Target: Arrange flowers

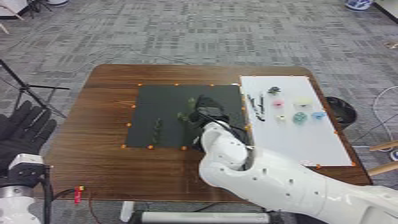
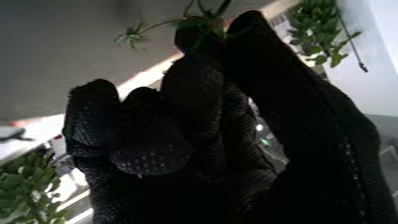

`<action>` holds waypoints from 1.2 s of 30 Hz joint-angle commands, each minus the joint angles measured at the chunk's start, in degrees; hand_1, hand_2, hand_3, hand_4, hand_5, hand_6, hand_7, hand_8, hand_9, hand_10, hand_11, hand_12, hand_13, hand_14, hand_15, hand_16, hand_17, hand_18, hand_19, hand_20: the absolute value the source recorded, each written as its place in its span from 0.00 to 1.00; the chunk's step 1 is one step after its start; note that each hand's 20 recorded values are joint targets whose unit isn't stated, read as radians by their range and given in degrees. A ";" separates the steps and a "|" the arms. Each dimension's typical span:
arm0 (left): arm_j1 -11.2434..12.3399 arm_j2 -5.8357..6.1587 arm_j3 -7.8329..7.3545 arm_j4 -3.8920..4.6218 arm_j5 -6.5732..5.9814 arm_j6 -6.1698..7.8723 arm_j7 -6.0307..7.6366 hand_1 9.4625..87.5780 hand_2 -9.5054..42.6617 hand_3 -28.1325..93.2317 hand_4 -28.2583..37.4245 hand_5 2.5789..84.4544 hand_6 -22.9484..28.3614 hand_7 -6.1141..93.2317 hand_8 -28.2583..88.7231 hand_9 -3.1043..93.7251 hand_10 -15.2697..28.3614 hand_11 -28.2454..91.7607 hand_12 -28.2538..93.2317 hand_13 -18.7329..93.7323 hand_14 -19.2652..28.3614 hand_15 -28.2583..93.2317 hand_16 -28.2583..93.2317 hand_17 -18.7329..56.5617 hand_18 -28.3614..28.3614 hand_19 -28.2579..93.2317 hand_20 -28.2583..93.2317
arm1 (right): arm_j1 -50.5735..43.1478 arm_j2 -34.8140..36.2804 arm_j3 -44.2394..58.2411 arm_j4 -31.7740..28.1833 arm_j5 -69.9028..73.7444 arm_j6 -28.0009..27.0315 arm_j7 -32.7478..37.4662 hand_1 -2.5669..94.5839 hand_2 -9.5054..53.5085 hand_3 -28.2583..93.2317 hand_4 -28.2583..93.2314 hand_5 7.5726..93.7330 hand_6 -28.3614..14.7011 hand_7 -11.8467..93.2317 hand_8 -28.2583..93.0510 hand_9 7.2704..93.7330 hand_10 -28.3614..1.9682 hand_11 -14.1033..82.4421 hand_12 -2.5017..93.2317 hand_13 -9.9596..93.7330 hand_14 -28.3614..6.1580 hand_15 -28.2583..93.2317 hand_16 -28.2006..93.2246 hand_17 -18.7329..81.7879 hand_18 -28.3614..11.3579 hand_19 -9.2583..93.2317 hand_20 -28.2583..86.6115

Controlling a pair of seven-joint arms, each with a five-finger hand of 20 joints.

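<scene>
By the brown tabletop (image 1: 98,170), a white board (image 1: 306,145) and a dark mat (image 1: 160,100) are carried; a black bin (image 1: 348,112) is placed beside. Over the mat, the right hand (image 1: 209,109) is held, farther away than the left hand (image 1: 22,135), whose fingers are spread. To its left, a leafy sprig (image 1: 158,131) is laid lengthwise from the robot. By the right fingers and thumb, a green stem (image 2: 209,21) is clamped.

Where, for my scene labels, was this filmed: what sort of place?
Probably a robotics lab in an office-like room: white robot arms, a black tripod and grey carpet around the table.
</scene>
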 commanded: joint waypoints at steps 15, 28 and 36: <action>1.30 -1.05 0.01 -0.03 -0.91 1.65 1.40 0.24 0.48 0.84 0.00 0.50 0.67 0.16 0.18 0.38 0.75 0.42 0.32 0.39 0.75 0.49 0.20 0.16 0.79 0.53 0.32 | -5.41 4.99 3.38 -9.79 -5.12 -5.24 -3.14 0.36 0.21 0.80 0.11 0.66 0.46 0.31 0.18 0.80 0.40 0.66 0.45 0.80 0.42 0.84 0.63 0.57 0.01 0.95 0.50; 1.57 -1.14 0.02 0.05 -1.10 1.68 1.31 0.24 0.49 0.84 0.00 0.50 0.67 0.17 0.17 0.38 0.75 0.43 0.32 0.39 0.75 0.49 0.20 0.16 0.78 0.53 0.32 | -9.74 5.77 8.71 -12.93 3.11 -15.57 -4.90 0.30 0.37 0.79 0.12 0.61 0.38 0.45 0.16 0.70 0.15 0.30 0.20 0.80 0.46 0.75 0.52 0.55 0.01 0.92 0.45; 1.43 -1.04 0.09 0.32 -0.96 1.24 0.70 0.23 0.49 0.84 0.00 0.50 0.67 0.17 0.17 0.38 0.75 0.43 0.32 0.39 0.75 0.49 0.20 0.16 0.78 0.53 0.32 | -11.18 4.69 8.74 -12.99 5.12 -15.72 -7.28 0.29 0.41 0.80 0.13 0.62 0.38 0.50 0.15 0.71 0.16 0.29 0.18 0.82 0.47 0.73 0.50 0.55 0.03 0.92 0.45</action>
